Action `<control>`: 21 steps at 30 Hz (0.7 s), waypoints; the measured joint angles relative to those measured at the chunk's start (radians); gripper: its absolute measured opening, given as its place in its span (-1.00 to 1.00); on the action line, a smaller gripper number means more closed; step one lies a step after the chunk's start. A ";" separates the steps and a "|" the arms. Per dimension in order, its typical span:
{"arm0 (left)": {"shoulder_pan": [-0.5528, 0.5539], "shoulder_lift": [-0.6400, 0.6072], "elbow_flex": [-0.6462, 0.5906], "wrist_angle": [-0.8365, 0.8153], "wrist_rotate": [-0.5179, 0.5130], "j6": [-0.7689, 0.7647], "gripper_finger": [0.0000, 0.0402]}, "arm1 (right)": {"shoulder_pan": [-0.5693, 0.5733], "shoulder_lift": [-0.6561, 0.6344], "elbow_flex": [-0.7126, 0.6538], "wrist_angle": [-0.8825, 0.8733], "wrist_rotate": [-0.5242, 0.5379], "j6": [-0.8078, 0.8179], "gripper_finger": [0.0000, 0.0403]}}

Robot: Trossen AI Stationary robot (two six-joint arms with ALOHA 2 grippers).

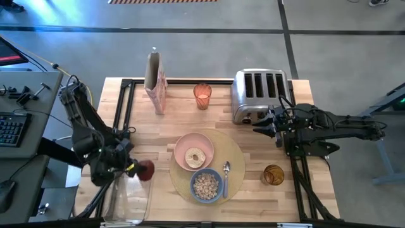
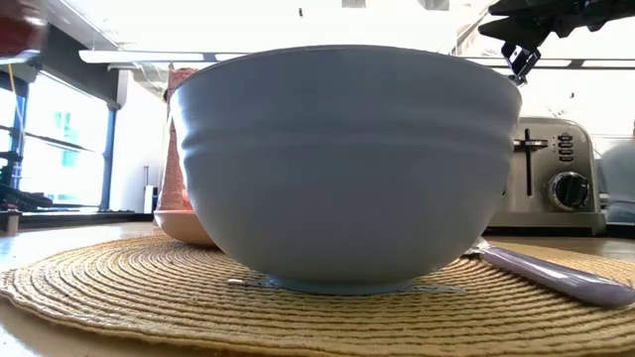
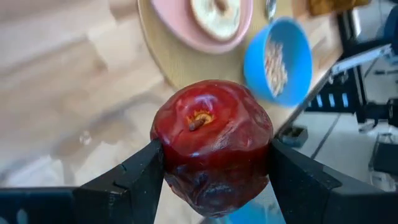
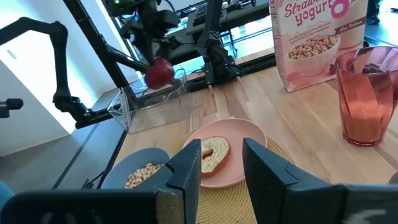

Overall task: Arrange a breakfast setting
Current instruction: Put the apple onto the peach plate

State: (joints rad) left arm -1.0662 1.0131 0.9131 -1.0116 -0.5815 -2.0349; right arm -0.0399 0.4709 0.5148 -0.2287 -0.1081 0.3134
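A round tan placemat lies near the table's front middle. On it rest a pink plate with a bagel half, a blue bowl of cereal and a metal spoon. An amber glass stands right of the mat. My left gripper is shut on a red apple at the front left, above the clear container. My right gripper hangs open with nothing between its fingers, in front of the toaster. My left gripper pinches the apple's two opposite sides between its two fingers, the stem end facing back toward the wrist. The fingers come from the table's left, slanting down. The apple is lifted clear above the container.
A cereal box and an orange glass stand along the far edge, left of the chrome toaster. The clear container sits at the front left corner. Bare wood lies between the container and the placemat.
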 joint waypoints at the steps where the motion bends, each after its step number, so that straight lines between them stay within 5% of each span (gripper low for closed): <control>1: 0.021 -0.006 0.000 -0.005 -0.009 0.027 0.16 | 0.000 0.000 0.000 0.000 0.000 0.000 -0.51; 21: 0.573 -0.024 0.000 0.077 0.039 0.687 0.17 | 0.000 0.000 0.000 0.000 0.000 0.000 -0.51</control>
State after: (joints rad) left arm -0.4934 0.9889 0.9134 -0.9348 -0.5423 -1.3481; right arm -0.0399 0.4709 0.5148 -0.2287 -0.1081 0.3134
